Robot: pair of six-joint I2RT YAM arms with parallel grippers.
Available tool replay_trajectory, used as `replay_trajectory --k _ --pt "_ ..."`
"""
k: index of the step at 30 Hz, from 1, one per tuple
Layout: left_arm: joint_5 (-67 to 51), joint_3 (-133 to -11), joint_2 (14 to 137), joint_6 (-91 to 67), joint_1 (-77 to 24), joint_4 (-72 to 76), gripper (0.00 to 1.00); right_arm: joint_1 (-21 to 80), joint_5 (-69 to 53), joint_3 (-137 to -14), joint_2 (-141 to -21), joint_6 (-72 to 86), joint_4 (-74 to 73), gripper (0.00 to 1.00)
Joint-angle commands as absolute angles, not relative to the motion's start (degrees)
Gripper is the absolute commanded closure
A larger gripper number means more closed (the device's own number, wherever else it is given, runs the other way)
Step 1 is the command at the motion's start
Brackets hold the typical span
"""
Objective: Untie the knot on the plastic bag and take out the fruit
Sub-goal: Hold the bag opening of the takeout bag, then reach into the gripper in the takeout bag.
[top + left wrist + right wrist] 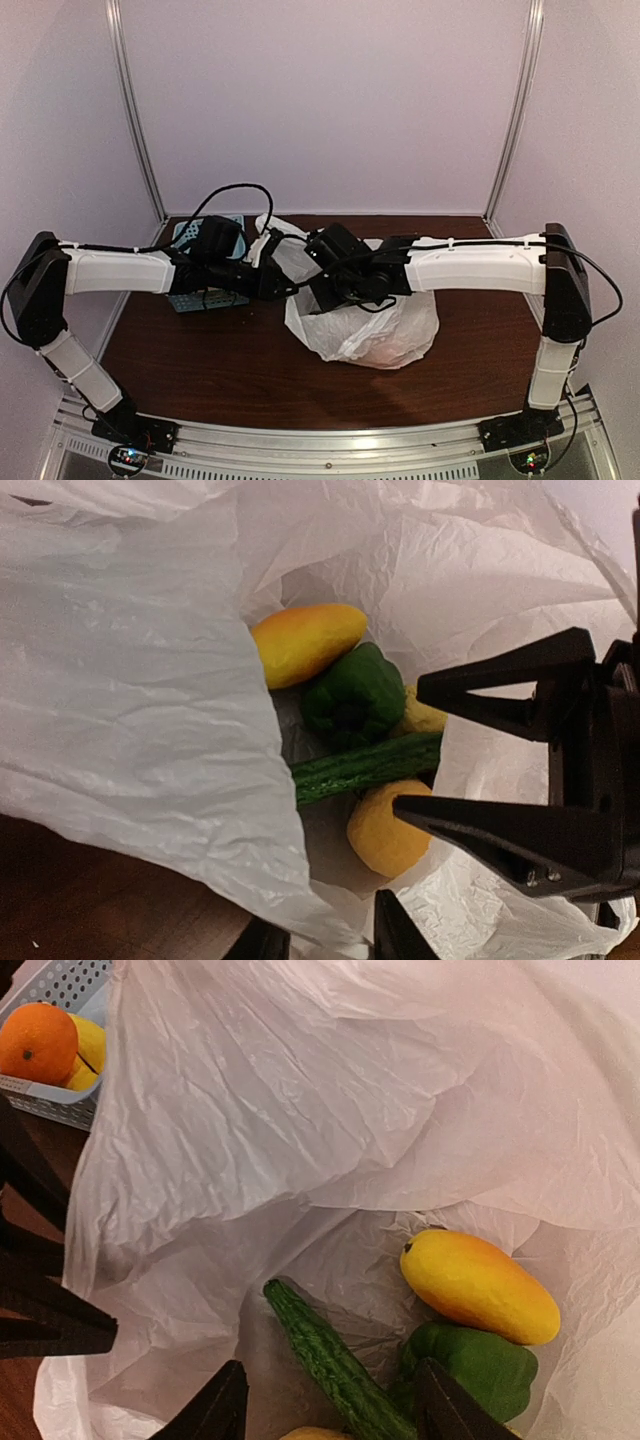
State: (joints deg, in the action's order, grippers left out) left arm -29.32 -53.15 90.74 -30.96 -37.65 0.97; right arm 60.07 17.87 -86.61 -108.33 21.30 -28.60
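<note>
**Mouth open, unloading under way**

Toward the far left corner of the tabletop (200, 370) sits a blue basket (55, 1100). It holds an orange piece (37, 1042) and a yellow piece (90, 1045), so some produce seems to be out already.

Just right of the basket, the left pincer (330, 915) is at the left rim of the plastic bag (370, 335). Its fingers show a small gap with white film across it, and I cannot tell whether they pinch that film.

The bag lies mid-tabletop with its mouth gaping. No knot is visible, so the untying looks done.

The fruit (355, 695) left inside is a yellow-orange mango shape (480, 1285), a green pepper (475, 1365), a long green cucumber (325, 1355), a round yellow piece (388, 832) and another yellow piece.

The right pincer (330, 1370) hangs at the mouth, partly open and holding nothing, pointing in at the cucumber. By my reading, what is left is to lift out these five.
</note>
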Motion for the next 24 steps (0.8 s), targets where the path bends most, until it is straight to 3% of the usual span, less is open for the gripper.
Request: replay_trajectory --k 1,8,16,24 --pt "-28.6 -54.1 92.6 -29.6 -38.8 0.9 0.74 57.9 18.8 -84.1 -108.8 21.8 -29.3 0.41" --pt "-28.2 -54.4 93.0 -29.2 -39.5 0.3 1.0 54.1 18.1 -81.8 -110.8 21.6 -27.9 0.34" --pt "-27.9 -55.0 92.9 -28.5 -39.7 -1.5 1.0 50.6 16.6 -81.6 -113.9 23.2 -25.6 0.17" --pt "-27.8 -55.1 92.9 -28.4 -39.7 -1.6 1.0 48.8 16.5 -82.2 -117.0 25.2 -24.0 0.13"
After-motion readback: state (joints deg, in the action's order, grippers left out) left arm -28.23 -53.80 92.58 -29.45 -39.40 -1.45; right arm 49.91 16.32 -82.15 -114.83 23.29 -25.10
